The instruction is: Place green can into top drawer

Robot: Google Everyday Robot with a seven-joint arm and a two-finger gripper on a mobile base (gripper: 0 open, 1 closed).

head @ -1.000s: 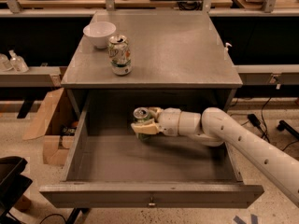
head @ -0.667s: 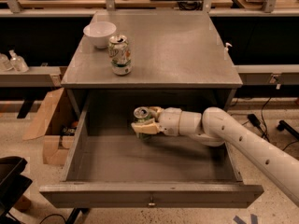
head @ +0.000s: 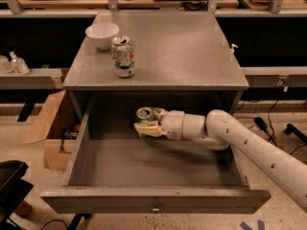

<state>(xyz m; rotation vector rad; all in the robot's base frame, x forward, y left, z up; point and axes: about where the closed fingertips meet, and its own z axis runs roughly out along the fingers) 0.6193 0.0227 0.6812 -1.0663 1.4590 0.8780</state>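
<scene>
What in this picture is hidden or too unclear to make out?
All in the camera view:
- Lower half of the green can: covered by the gripper opening around it inside the top drawer; whether it touches the floor is unclear.
- Arm: cut off by the right edge.
- White-and-green can label: too blurred to read.

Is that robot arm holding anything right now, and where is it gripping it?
No: the end effector, inside the open top drawer, is opening to release the green can.
</scene>
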